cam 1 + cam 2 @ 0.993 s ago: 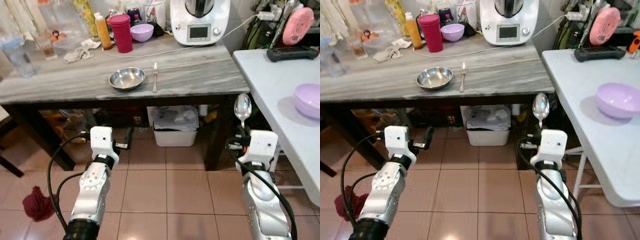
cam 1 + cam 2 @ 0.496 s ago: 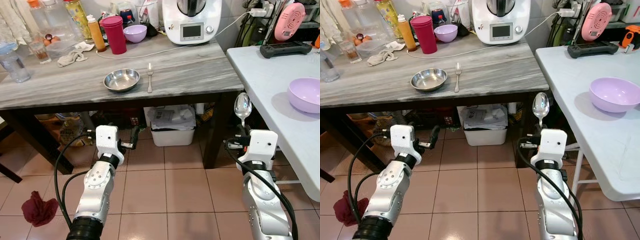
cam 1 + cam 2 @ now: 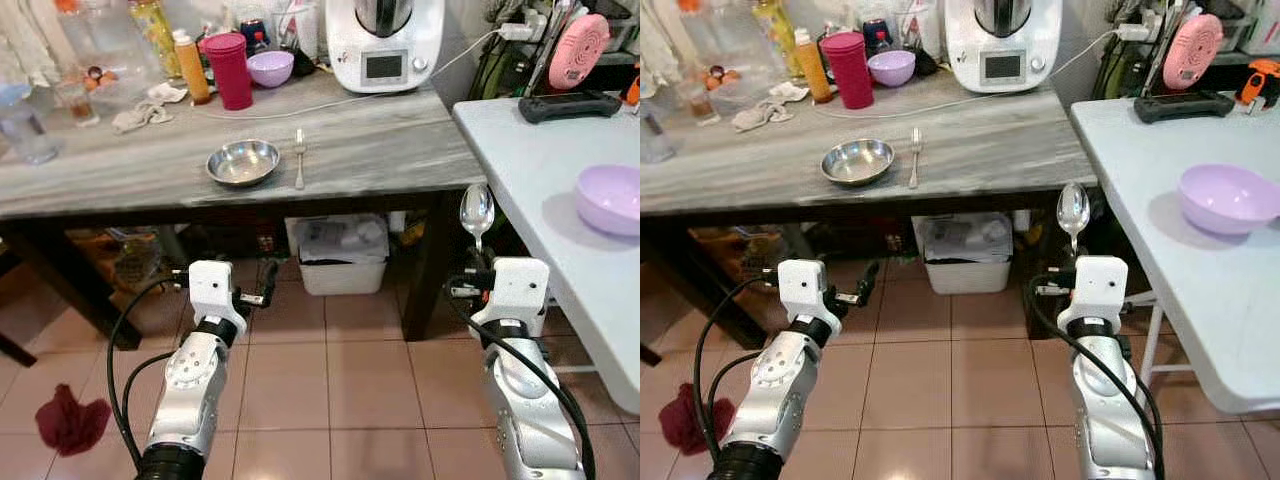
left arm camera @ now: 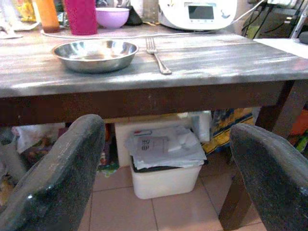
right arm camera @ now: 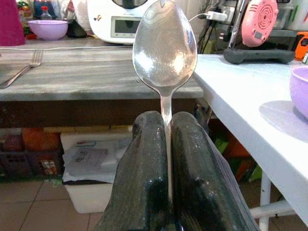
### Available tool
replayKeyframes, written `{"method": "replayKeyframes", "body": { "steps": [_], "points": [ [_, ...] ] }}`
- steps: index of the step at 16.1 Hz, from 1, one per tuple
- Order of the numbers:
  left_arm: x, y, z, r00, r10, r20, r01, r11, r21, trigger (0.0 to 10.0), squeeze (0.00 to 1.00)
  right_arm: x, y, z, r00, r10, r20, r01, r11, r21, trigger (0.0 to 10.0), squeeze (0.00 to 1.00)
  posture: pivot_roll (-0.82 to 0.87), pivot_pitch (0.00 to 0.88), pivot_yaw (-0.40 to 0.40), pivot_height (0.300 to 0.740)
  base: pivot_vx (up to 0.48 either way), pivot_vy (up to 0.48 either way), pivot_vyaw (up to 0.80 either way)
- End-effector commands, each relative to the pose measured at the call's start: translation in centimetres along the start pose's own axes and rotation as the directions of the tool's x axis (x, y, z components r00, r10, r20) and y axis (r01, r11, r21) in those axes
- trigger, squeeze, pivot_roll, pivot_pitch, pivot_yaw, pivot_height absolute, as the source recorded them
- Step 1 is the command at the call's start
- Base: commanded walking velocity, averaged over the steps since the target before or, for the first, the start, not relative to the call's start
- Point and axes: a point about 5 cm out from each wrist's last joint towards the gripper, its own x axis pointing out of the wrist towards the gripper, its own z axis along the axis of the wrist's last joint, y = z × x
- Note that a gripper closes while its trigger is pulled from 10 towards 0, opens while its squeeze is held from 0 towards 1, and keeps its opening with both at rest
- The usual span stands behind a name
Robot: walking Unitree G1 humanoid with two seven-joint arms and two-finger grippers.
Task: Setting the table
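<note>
Head eyes look down at the grey table [image 3: 380, 150]; both wrist cameras face it low, sharing its fork [image 4: 158, 57]

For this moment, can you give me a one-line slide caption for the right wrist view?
Right gripper shut on an upright spoon, with the grey table ahead.

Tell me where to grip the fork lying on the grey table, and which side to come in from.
Grip the fork at mid-handle, coming straight down from above. It lies flat with its tines toward the back, just right of the steel bowl, so set the fingers across the thin handle, on its bare right side.
</note>
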Motion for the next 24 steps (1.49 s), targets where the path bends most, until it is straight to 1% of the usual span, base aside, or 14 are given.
{"method": "replayKeyframes", "body": {
  "steps": [1,6,14,24],
  "points": [
    [-0.09,0.20,0.27,1.000,0.000,0.015,0.000,1.000,0.003,10.0,0.00,0.25,0.33,0.62,1.000,0.018,0.026,-0.018,1.000,0.004,10.0,0.00,-0.26,0.054,0.082,0.740,0.311,0.000,0.00],
    [0.00,-0.18,0.24,1.000,-0.013,0.015,0.013,1.000,-0.004,10.0,0.00,0.04,0.27,0.58,1.000,0.015,0.023,-0.016,1.000,0.002,10.0,0.00,-0.27,0.057,0.084,0.740,0.323,0.000,0.00],
    [-0.06,-0.39,0.21,1.000,-0.028,0.014,0.028,1.000,0.002,10.0,0.00,-0.09,0.24,0.57,1.000,0.013,0.023,-0.013,1.000,0.002,10.0,0.00,-0.27,0.065,0.087,0.740,0.322,0.000,0.54],
    [-0.06,-0.74,0.11,0.999,-0.049,0.009,0.049,0.999,0.001,10.0,0.00,-0.21,0.21,0.48,1.000,0.006,0.015,-0.006,1.000,0.005,10.0,0.00,-0.27,0.072,0.087,0.740,0.319,0.000,0.00]
  ]
}}
